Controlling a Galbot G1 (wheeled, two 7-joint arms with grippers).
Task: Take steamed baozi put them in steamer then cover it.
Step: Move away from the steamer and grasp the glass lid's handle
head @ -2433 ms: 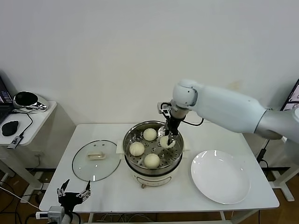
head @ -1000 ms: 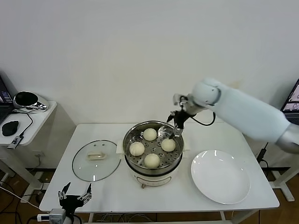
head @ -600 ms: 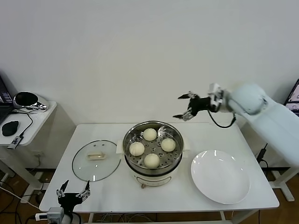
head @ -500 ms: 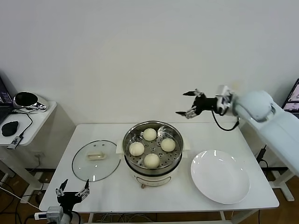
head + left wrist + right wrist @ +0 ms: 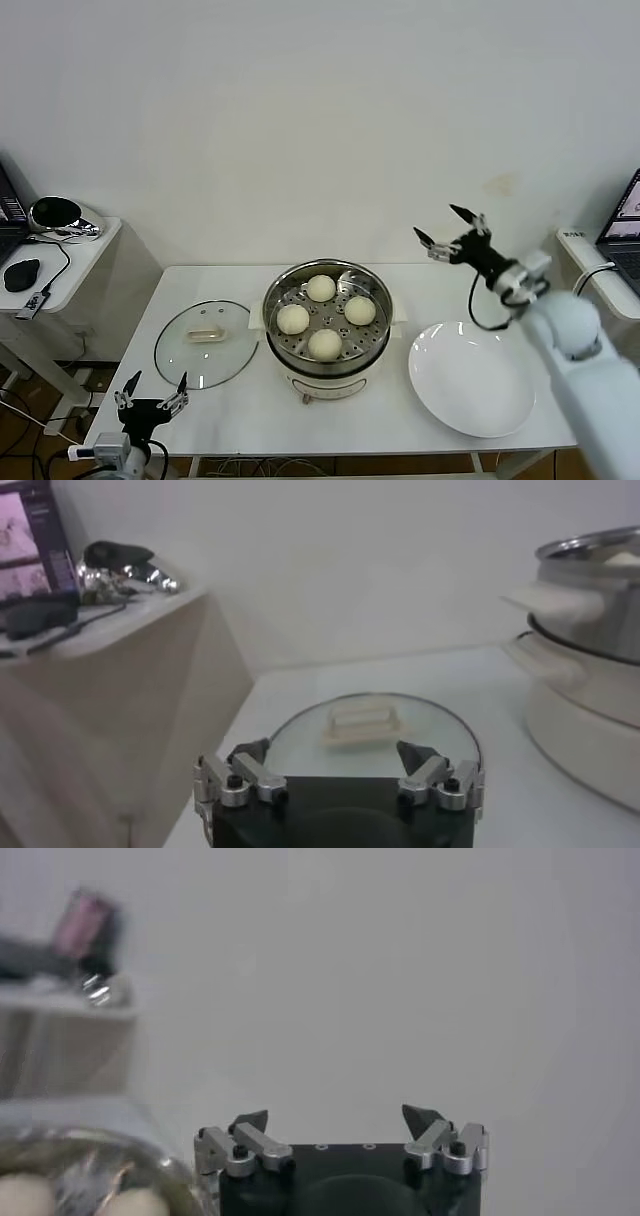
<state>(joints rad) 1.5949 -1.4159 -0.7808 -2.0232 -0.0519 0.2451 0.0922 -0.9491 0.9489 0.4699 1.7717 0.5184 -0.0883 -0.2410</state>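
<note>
Four cream-white baozi [image 5: 324,343] sit on the perforated tray inside the shiny steamer [image 5: 285,285] at the table's middle; two also show in the right wrist view [image 5: 20,1196]. The glass cover [image 5: 206,343] with its cream handle lies flat on the table left of the steamer; it also shows in the left wrist view [image 5: 372,725], with the steamer [image 5: 590,630] beside it. My right gripper [image 5: 447,227] is open and empty, raised in the air to the right of the steamer, above the white plate. My left gripper [image 5: 150,394] is open and empty, low at the table's front left corner.
A white plate [image 5: 472,378] lies empty at the table's right. A side desk [image 5: 60,262] with a mouse and a headset stands to the left. A laptop [image 5: 622,225] sits at the far right edge.
My right gripper let go of the fourth baozi in the steamer, rose and swung away to the right, open. The left gripper has shifted slightly.
</note>
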